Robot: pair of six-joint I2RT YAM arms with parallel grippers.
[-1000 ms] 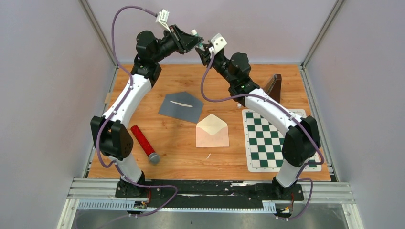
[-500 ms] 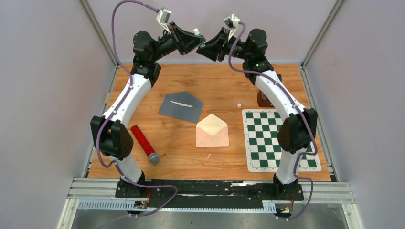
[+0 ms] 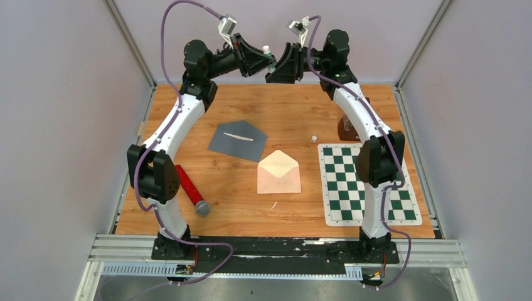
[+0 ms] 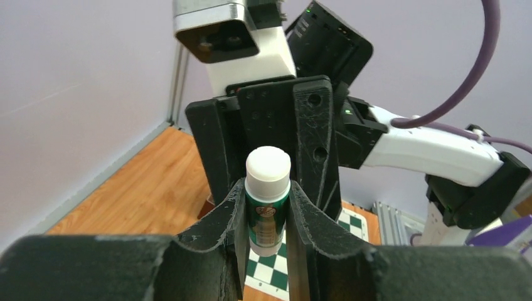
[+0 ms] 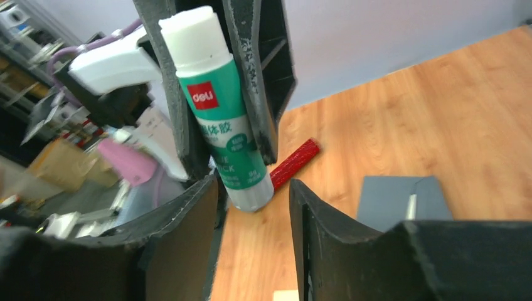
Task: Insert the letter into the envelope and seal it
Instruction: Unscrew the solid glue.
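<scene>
High over the table's far edge my left gripper (image 3: 263, 58) (image 4: 268, 188) is shut on a green glue stick (image 4: 267, 216) (image 5: 223, 119) with white ends. My right gripper (image 3: 280, 66) (image 5: 254, 185) faces it, open, and the stick's near end sits at the mouth of its jaws without being clamped. On the table lie a grey envelope (image 3: 237, 139) with its flap open and a white strip on it, and a cream envelope (image 3: 278, 173), also with its flap open. The letter is out of view.
A red cylinder with a grey end (image 3: 190, 189) lies at the front left. A green-and-white chequered mat (image 3: 367, 188) covers the right side. A brown object (image 3: 344, 129) stands behind it. A small white piece (image 3: 313, 138) lies near the mat's far corner.
My right arm has swung its forearm up and back while its gripper stayed at the glue stick, and its jaws have widened. My left gripper with the stick has drifted slightly right.
</scene>
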